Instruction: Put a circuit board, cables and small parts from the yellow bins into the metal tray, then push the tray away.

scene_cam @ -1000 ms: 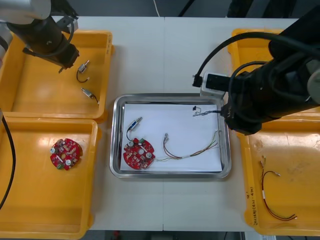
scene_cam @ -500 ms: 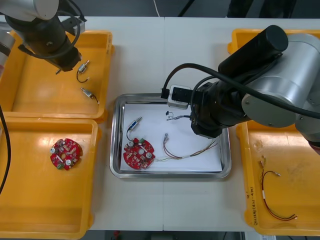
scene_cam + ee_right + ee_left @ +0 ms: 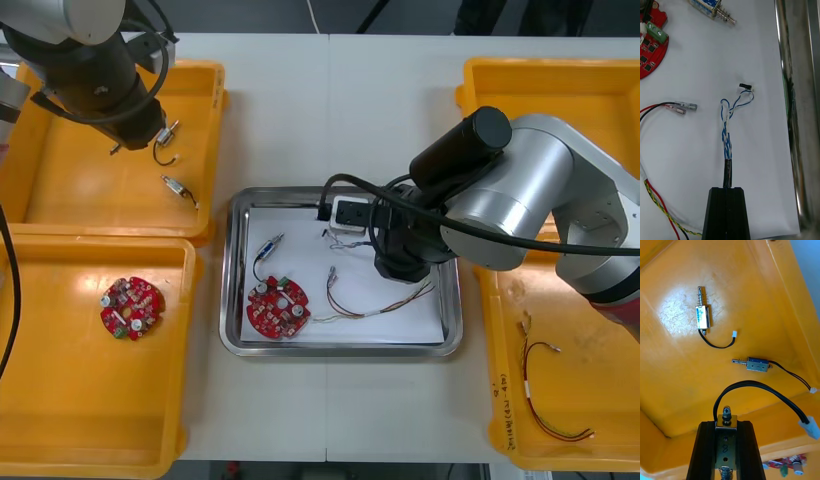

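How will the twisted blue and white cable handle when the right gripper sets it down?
Probably floppy: the twisted blue and white cable curls into loose loops beyond the right gripper. Likely light, being so thin. It seems unlikely to roll on the metal tray.

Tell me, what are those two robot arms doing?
The right gripper holds a twisted blue and white cable over the metal tray, where a red circuit board, a red and yellow cable and one small metal part already lie. The left gripper holds a second small metal part above a yellow bin.
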Robot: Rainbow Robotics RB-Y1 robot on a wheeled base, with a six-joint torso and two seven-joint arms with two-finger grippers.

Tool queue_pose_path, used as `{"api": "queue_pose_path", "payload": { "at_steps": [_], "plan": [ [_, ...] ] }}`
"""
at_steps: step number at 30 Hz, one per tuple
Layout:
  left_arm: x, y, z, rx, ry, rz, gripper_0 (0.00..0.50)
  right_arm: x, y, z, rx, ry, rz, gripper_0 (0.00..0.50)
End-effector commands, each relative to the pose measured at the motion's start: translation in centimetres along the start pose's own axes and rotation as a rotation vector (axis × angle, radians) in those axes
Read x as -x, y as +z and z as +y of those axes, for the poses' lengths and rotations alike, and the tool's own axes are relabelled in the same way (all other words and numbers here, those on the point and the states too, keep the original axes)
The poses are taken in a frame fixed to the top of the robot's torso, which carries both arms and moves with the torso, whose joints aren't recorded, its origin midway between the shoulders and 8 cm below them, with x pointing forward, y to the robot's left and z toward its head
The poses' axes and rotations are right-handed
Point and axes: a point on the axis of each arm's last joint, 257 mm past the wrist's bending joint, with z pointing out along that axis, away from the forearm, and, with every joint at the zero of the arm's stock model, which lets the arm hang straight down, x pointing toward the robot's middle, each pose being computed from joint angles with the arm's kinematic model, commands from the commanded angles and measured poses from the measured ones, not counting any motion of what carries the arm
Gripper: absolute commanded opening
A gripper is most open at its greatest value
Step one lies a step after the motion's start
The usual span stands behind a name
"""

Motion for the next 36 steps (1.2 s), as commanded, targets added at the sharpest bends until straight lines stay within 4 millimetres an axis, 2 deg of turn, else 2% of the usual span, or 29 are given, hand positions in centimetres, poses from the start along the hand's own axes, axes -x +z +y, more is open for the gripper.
{"api": "queue_pose_path", "payload": {
  "at_steps": [1, 7, 19, 24, 27, 28, 29, 30, 31, 32, 33, 36],
  "plan": [
    [0.2, -2.0, 1.1, 0.025, -0.126, -0.039, 0.0, 0.1, -0.5, -1.7, -0.052, -0.115, 0.006, 0.0],
    [0.7, -2.6, -0.1, -0.009, -0.175, -0.062, 0.0, -1.4, 0.2, -2.5, -0.053, -0.186, 0.021, 0.0],
    [1.2, -3.1, -0.8, -0.021, -0.184, -0.083, 0.0, -4.4, 1.2, -4.7, -0.102, -0.25, 0.084, 0.0],
    [1.2, -3.2, -0.9, -0.024, -0.186, -0.085, 0.002, -4.4, 1.3, -4.6, -0.096, -0.238, 0.081, 0.0],
    [1.2, -3.2, -0.9, -0.024, -0.189, -0.085, 0.0, -4.2, 1.4, -4.1, -0.078, -0.231, 0.076, 0.022],
    [1.2, -3.2, -0.9, -0.024, -0.189, -0.085, 0.001, -4.1, 1.5, -4.0, -0.074, -0.229, 0.074, 0.056],
    [1.2, -3.2, -0.9, -0.024, -0.189, -0.085, 0.001, -4.0, 1.5, -3.8, -0.069, -0.227, 0.072, 0.128],
    [1.2, -3.1, -0.9, -0.024, -0.189, -0.084, 0.002, -3.9, 1.5, -3.8, -0.069, -0.225, 0.071, 0.245],
    [1.2, -3.2, -0.9, -0.024, -0.189, -0.085, 0.002, -3.8, 1.6, -3.7, -0.068, -0.226, 0.069, 0.31],
    [1.2, -3.2, -0.9, -0.024, -0.189, -0.085, 0.0, -3.8, 1.6, -3.7, -0.069, -0.226, 0.068, 0.425],
    [1.2, -3.2, -0.9, -0.024, -0.189, -0.085, 0.001, -3.7, 1.6, -3.8, -0.073, -0.227, 0.069, 0.5],
    [1.2, -3.1, -0.9, -0.025, -0.191, -0.085, 0.002, -3.8, 1.6, -3.9, -0.077, -0.231, 0.071, 0.5]
  ]
}}
